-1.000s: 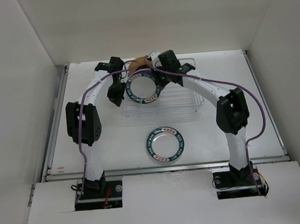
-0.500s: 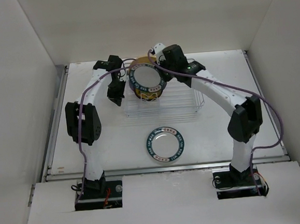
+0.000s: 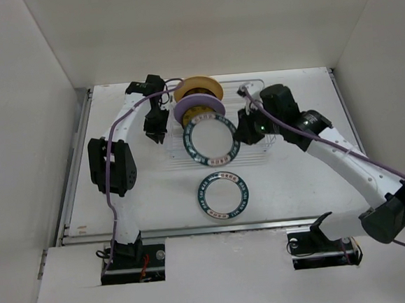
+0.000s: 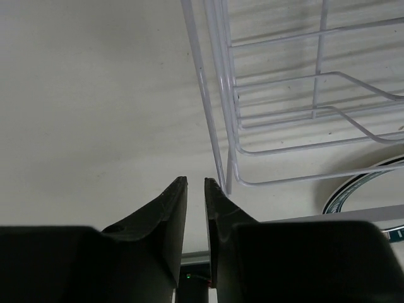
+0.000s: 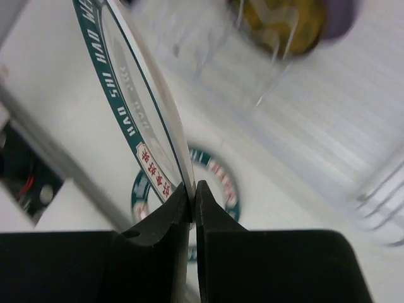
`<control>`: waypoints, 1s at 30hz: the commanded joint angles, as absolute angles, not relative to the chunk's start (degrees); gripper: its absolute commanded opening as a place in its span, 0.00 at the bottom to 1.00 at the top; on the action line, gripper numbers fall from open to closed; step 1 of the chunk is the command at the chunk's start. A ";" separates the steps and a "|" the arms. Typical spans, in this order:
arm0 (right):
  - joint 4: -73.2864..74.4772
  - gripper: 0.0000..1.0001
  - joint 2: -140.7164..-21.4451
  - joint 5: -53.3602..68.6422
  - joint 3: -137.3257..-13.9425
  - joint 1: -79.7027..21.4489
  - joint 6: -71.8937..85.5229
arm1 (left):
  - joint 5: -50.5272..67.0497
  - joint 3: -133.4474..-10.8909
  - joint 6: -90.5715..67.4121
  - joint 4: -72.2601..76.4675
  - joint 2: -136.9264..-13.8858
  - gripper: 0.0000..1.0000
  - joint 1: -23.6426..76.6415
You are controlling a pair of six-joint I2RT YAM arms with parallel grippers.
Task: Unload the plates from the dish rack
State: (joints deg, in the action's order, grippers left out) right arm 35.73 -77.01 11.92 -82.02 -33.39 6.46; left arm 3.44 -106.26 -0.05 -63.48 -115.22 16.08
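Over the near rail of the rack (image 3: 251,150), held plate (image 3: 211,140) — white, teal rim with lettering — raised above the wires, face tilted up toward the overhead camera. Pinched at its right edge by right gripper (image 5: 192,184); fingers (image 5: 164,221) clenched tight on the rim, seen edge-on in the wrist view. Farther back, standing upright in the rack's left part: lilac plate (image 3: 198,108) and, behind it, tan plate (image 3: 199,87). Nearer than the rack, lying flat on the table (image 3: 163,189), table plate (image 3: 222,193) of the same teal-rimmed kind, apart from the held one. At the rack's left end, left gripper (image 4: 196,182) hanging just outside the wire, pointed down at bare table; fingers drawn nearly together with only a slim gap, grasping nothing. Beyond them in the left wrist view, the rack's corner wires and a sliver of teal rim at lower right; hard to tell which plate. Blurred at the top of the right wrist view, tan and lilac plates among the wires.
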 commanded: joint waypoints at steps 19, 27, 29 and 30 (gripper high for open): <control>36.65 0.50 -86.92 23.39 -56.77 -33.66 25.22 | 2.20 -107.31 0.43 -63.02 -106.61 0.41 16.61; 46.84 0.80 -84.91 11.10 -66.69 -34.18 23.99 | 1.06 -109.16 1.49 -64.16 -106.08 0.46 16.61; 48.34 0.81 -81.40 7.93 -68.72 -34.89 22.95 | 0.36 -109.16 1.49 -64.16 -105.47 0.50 16.61; 48.95 0.81 -80.34 5.74 -69.69 -35.68 22.24 | 0.35 -109.16 1.49 -64.16 -105.47 0.50 16.61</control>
